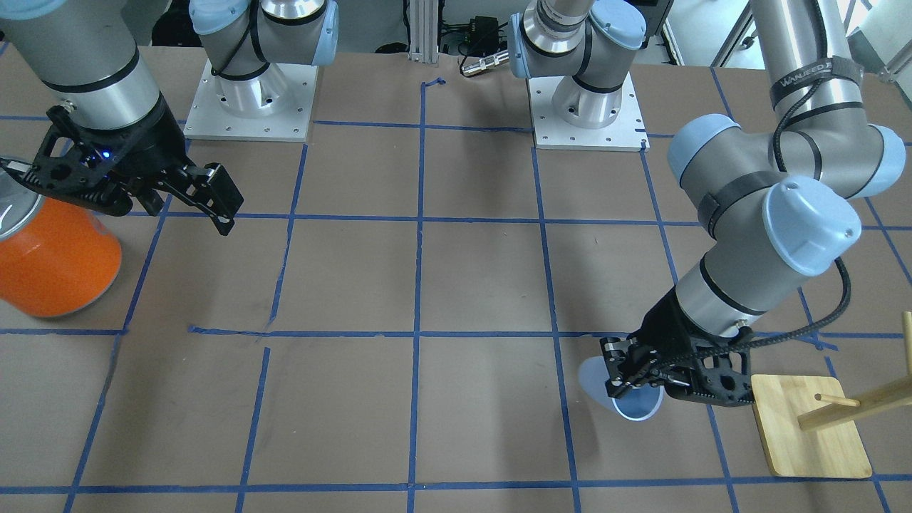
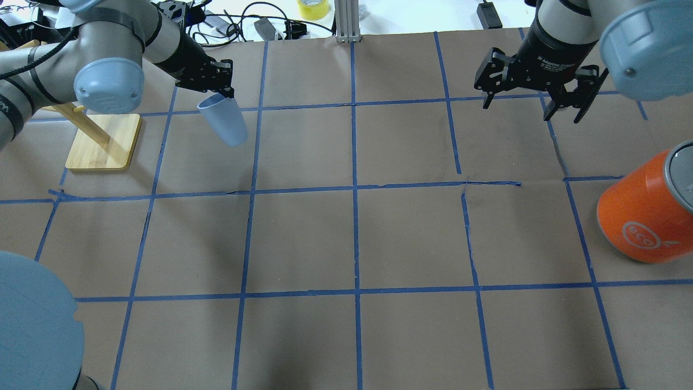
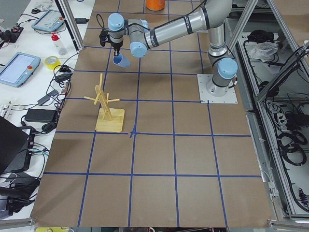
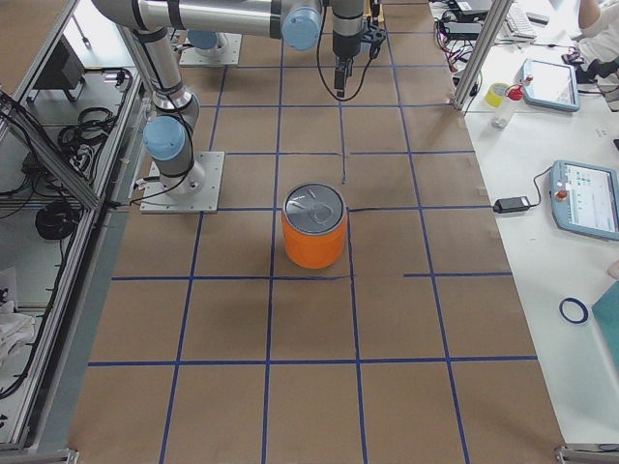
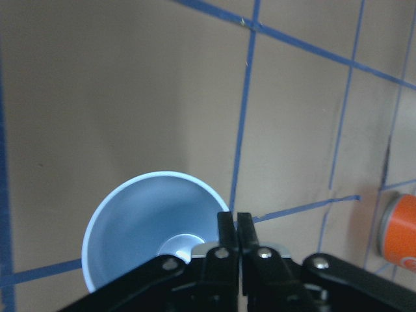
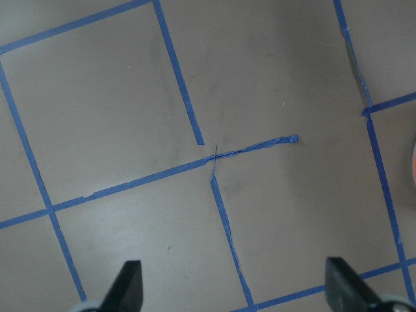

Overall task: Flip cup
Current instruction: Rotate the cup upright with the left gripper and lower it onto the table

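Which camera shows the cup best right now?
Overhead exterior: the cup shows whole, tilted, held at its rim by the left gripper. Front-facing half hides it behind that gripper; left wrist sees only its inside; exterior left shows it tiny; the others miss it.

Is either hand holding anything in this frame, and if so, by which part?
The left hand grips the cup by its rim, pinching the wall at the mouth. The right hand is open, holding nothing.

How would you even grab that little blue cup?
By the rim. The cup has no handle and tapers, but its open mouth offers a thin wall: the left claw pinches it from the mouth side, one finger inside, one outside.
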Available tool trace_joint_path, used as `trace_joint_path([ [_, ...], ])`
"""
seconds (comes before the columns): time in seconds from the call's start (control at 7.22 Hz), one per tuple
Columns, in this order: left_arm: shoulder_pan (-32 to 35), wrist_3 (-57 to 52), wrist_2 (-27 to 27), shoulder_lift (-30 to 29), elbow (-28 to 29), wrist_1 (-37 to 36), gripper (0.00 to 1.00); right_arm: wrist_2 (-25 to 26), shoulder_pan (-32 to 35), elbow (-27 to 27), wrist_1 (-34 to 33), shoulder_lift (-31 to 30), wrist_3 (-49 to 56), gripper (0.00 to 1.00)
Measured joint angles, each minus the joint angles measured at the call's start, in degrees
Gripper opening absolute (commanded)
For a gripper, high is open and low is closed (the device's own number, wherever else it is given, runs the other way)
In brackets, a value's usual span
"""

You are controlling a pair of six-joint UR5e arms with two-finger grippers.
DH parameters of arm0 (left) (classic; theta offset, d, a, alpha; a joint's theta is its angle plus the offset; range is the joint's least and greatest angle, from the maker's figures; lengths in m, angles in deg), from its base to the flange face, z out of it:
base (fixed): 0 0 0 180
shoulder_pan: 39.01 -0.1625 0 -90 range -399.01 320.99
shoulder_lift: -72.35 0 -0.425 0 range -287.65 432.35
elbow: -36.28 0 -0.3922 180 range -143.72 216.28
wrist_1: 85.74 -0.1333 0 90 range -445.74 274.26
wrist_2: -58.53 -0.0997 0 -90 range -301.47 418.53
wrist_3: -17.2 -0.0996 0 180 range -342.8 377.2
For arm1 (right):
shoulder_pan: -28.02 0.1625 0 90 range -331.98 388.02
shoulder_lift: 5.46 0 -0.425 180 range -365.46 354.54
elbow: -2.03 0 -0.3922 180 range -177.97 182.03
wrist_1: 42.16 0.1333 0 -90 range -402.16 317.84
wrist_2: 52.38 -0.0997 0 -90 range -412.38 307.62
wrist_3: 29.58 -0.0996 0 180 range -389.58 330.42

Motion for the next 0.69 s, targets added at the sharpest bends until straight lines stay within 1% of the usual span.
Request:
trace_joint_path([
  [0.14, 0.09, -8.9, -4.76, -0.71, -0.68, -6.53, 0.01, -0.02, 0.0, -0.02, 0.01, -0.01, 0.0, 1.0],
  [0.28, 0.12, -15.12, -7.2, -1.5, -2.77, -12.96, 0.01, -0.04, 0.0, -0.03, 0.01, -0.02, 0.01, 1.0],
  [0.55, 0.14, -19.01, -8.78, -2.32, -9.74, -25.98, 0.02, -0.01, 0.0, -0.03, 0.01, -0.02, 0.01, 1.0],
  [0.69, 0.15, -19.28, -9.04, -2.17, -12.41, -30.16, 0.02, -0.02, 0.01, -0.05, 0.01, -0.02, 0.01, 1.0],
])
